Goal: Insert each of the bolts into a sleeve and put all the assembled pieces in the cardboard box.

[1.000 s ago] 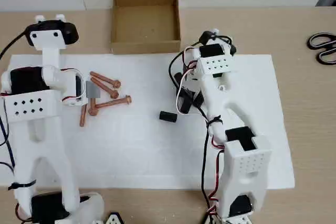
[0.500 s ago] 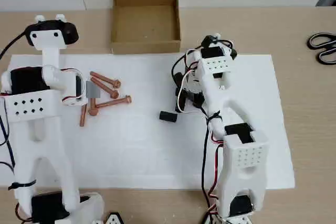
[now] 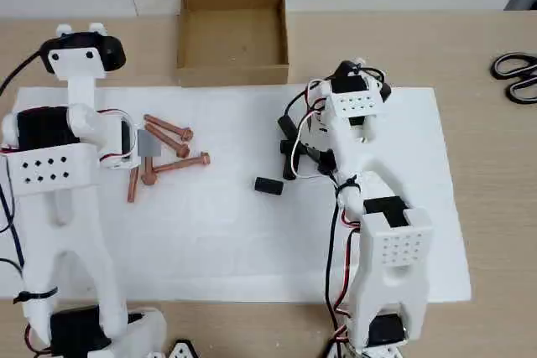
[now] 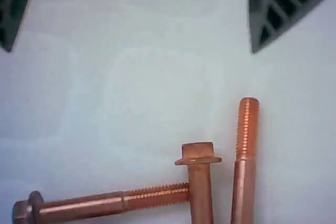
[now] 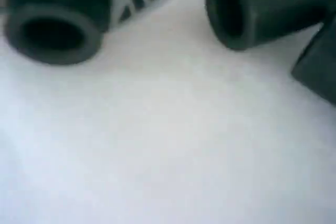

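Note:
Several copper bolts (image 3: 170,143) lie in a loose heap on the white sheet (image 3: 218,232) at the left. My left gripper (image 3: 145,143) hangs open just over them, and three bolts (image 4: 199,182) lie ahead of its spread fingers (image 4: 283,9). One black sleeve (image 3: 268,186) lies alone mid-sheet. My right gripper (image 3: 298,150) is low among other black sleeves. A sleeve (image 5: 252,9) is held between its closed fingers (image 5: 320,72), and another sleeve (image 5: 52,30) lies beside them. The cardboard box (image 3: 232,80) stands at the back.
Scissors (image 3: 516,77) lie on the wooden table at the far right. Loose cables hang off the right arm near its gripper. The near half of the white sheet is bare.
The right arm's wrist has swung a little to the right and toward the near side. The left arm, the bolts and the lone sleeve have not moved.

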`<state>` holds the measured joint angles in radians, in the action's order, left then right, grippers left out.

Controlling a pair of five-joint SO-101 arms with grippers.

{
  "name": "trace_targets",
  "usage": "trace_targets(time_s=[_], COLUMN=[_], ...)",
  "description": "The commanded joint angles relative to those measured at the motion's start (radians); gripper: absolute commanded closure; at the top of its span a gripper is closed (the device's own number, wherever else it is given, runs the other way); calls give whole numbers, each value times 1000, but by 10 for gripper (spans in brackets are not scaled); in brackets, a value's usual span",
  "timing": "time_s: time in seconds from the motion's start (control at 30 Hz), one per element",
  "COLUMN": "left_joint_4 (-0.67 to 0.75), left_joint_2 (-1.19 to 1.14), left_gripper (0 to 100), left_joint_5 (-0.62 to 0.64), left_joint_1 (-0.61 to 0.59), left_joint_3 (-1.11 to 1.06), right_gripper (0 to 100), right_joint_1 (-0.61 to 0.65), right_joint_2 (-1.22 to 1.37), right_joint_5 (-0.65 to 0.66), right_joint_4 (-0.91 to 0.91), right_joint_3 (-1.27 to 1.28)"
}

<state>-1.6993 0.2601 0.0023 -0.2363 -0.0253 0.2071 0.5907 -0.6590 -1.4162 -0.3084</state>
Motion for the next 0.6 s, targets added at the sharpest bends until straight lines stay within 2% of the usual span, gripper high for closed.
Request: trace_targets(time_s=[0.0,0.1,0.23,0.57], left_joint_4=[-9,-9,-9,-8], left_joint_2=[5,5,5,3], left_gripper=[725,725,725,726], left_joint_5=[-3,-3,-3,3], left_joint_1=[8,8,8,8], left_joint_3=[38,38,38,38], right_gripper=[990,996,995,995], right_joint_1=[-4,-19,-30,-53], right_joint_2=[-4,-7,-85,-331], right_joint_5=[3,3,6,250], right_joint_4=[35,24,-94,-182], right_joint_3=[-26,-26,-28,-28])
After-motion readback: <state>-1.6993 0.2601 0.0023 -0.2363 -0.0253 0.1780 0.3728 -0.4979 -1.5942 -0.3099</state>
